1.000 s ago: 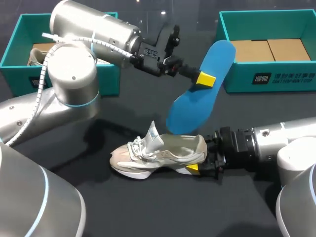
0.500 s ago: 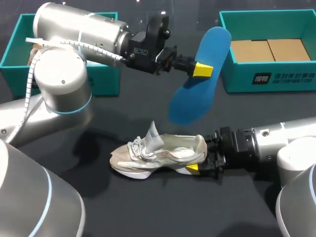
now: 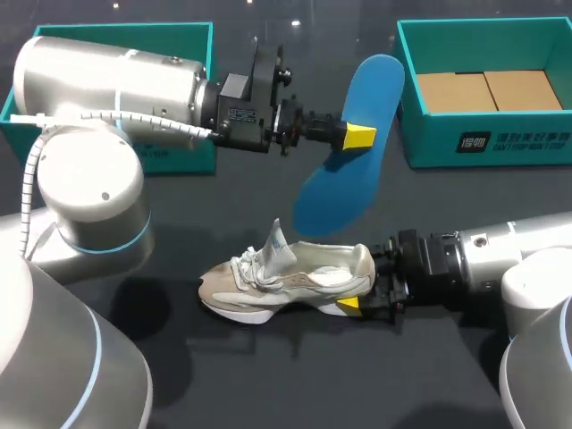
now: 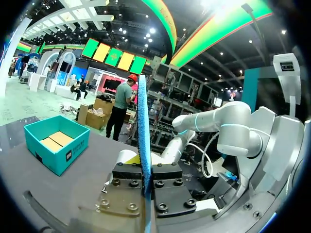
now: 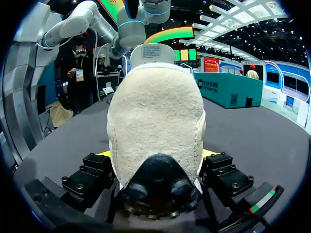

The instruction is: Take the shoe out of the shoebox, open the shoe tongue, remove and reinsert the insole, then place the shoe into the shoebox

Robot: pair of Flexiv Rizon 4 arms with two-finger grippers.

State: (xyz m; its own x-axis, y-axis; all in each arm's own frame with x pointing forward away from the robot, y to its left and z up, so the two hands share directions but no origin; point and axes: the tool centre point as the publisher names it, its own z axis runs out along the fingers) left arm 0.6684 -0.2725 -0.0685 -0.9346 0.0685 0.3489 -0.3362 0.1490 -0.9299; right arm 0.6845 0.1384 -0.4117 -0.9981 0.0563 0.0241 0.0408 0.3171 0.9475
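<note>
A: How far has the robot got?

B: Start nearest. The sneaker (image 3: 286, 279) lies on its sole on the table (image 3: 268, 375), outside both boxes, so it has been taken out. Its tongue (image 3: 278, 244) stands up out of the opening. The right gripper (image 3: 362, 295) has its fingers closed on the heel from both sides. The right wrist view shows the heel filling the gap between them.

A: And the insole?

B: It is out. The blue insole (image 3: 347, 156) hangs in the air above the sneaker and clear of it, tilted, with its lower end toward the opening. The left gripper (image 3: 357, 137) pinches it near the middle. In the left wrist view it runs edge-on between the clamped fingers.

A: So what's left?

B: By the look of it, sliding the insole back in, then boxing the sneaker. Farther back, the right shoebox (image 3: 487, 143) shows only cardboard inside. The left shoebox (image 3: 198, 134) is mostly hidden behind the left arm.
</note>
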